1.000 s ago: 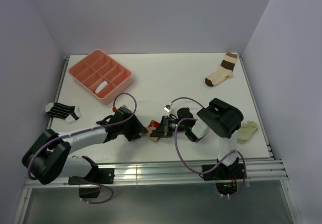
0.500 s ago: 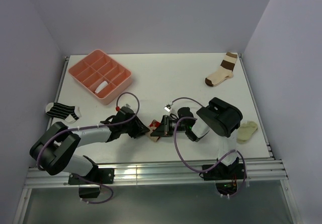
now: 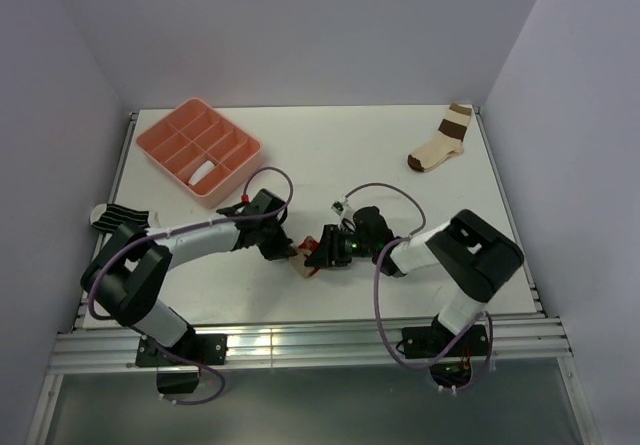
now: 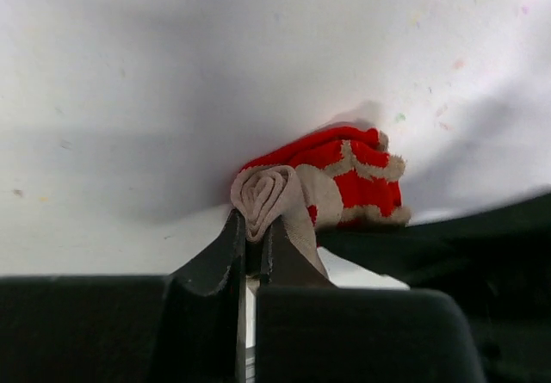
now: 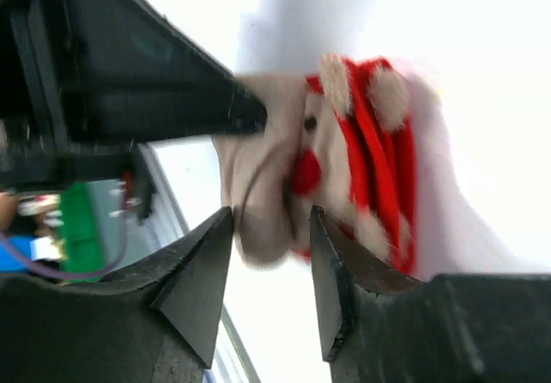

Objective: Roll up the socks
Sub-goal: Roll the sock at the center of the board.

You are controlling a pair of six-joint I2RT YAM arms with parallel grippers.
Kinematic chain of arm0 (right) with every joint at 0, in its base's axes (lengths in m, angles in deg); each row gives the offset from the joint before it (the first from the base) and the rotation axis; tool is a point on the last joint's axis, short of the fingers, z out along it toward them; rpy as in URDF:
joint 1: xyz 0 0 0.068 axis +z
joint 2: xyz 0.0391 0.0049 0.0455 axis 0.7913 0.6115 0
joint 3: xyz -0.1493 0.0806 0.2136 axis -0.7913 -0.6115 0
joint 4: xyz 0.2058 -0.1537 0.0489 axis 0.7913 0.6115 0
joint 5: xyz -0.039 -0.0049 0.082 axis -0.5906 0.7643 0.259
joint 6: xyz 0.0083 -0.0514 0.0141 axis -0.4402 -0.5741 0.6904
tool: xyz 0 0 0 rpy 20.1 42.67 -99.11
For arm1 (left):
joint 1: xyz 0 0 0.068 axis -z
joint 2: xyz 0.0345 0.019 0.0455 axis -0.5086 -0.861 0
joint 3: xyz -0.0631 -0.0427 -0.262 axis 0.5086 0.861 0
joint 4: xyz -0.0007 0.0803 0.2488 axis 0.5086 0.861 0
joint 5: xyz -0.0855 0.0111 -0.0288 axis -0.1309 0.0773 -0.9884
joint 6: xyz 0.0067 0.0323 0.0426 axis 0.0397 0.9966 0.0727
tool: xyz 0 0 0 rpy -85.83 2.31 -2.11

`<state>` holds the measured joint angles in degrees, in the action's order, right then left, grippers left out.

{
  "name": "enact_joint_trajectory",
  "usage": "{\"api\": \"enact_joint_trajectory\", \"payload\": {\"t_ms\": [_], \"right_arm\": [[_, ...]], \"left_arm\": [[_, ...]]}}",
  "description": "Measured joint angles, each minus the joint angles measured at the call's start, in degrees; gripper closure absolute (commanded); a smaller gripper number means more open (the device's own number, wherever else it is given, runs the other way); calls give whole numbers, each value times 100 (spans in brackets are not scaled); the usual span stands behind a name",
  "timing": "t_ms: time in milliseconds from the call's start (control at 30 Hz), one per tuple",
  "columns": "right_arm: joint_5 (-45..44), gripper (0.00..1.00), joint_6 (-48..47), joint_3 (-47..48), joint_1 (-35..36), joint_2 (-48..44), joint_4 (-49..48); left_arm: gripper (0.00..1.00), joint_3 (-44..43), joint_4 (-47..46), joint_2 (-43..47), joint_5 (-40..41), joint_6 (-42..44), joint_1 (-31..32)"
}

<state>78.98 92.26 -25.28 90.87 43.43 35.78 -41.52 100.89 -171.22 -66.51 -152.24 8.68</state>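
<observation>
The tan sock with a red end (image 3: pixel 303 262) lies partly rolled on the white table between my two grippers. My left gripper (image 3: pixel 287 253) reaches it from the left. In the left wrist view it (image 4: pixel 254 228) is shut on the rolled tan end of the sock (image 4: pixel 267 192), with the red end behind. My right gripper (image 3: pixel 318 255) faces it from the right. Its jaws (image 5: pixel 271 219) stand open on either side of the tan roll (image 5: pixel 267 202). The black-and-white striped sock (image 3: pixel 108 215) lies at the far left, partly behind my left arm.
A pink compartment tray (image 3: pixel 240 170) stands at the back left with a white roll (image 3: pixel 203 172) in one cell. A cream sock with brown bands (image 3: pixel 440 143) lies at the back right. The table's metal front rail (image 3: pixel 300 340) runs near the arm bases.
My left gripper has moved right and closed on the sock's rolled end. My right gripper has opened, and its arm has swung out to the right.
</observation>
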Motion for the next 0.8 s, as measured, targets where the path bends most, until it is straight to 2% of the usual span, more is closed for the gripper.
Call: {"api": "enact_joint_trajectory", "payload": {"t_ms": [200, 400, 567, 800], "right_arm": [[-1425, 45, -885, 111, 343, -1126, 1502], [-3504, 43, -1687, 651, 1569, -1698, 2542], [-4857, 43, -2299, 1274, 2507, -1473, 2894], [-6164, 43, -2894, 1963, 3279, -378, 3195]], "left_arm": [[100, -1486, 1757, -817, 529, 466, 13], [100, -2452, 2756, -1558, 599, 957, 76], [100, -2951, 3244, -1921, 586, 1263, 90], [100, -3397, 3661, -2258, 531, 1552, 94]]}}
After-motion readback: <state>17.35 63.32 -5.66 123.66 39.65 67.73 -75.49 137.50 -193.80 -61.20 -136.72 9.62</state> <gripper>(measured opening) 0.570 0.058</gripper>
